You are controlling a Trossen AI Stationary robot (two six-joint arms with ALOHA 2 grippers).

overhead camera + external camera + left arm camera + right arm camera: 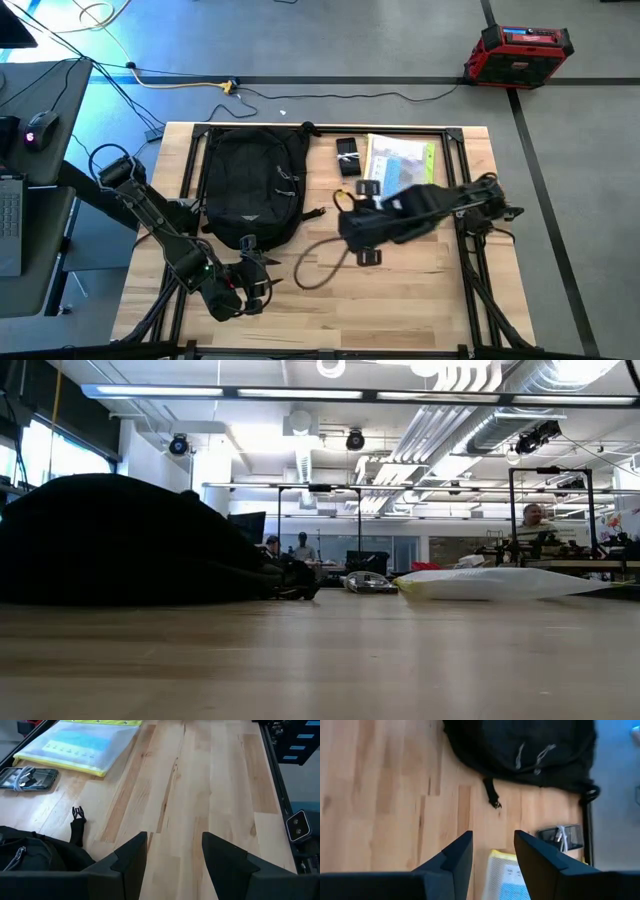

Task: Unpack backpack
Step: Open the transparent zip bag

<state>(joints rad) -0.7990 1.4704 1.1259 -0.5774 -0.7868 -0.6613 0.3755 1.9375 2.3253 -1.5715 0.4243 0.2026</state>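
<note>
The black backpack lies flat on the table's left half, a strap end sticking out to the right; in the low view the backpack is a dark mound. My left gripper is open near the table's near edge, just off the backpack's lower corner, with bare wood between its fingers. My right gripper is open and hovers over the table's middle, right of the backpack, its fingers above the wood beside a loose strap end. Neither gripper touches anything.
A clear pouch with a yellow edge and a small black case holding a white cable lie right of the backpack near the far edge. A brown loop of my right gripper's cable hangs right of the backpack. Bare wood fills the table's near right part.
</note>
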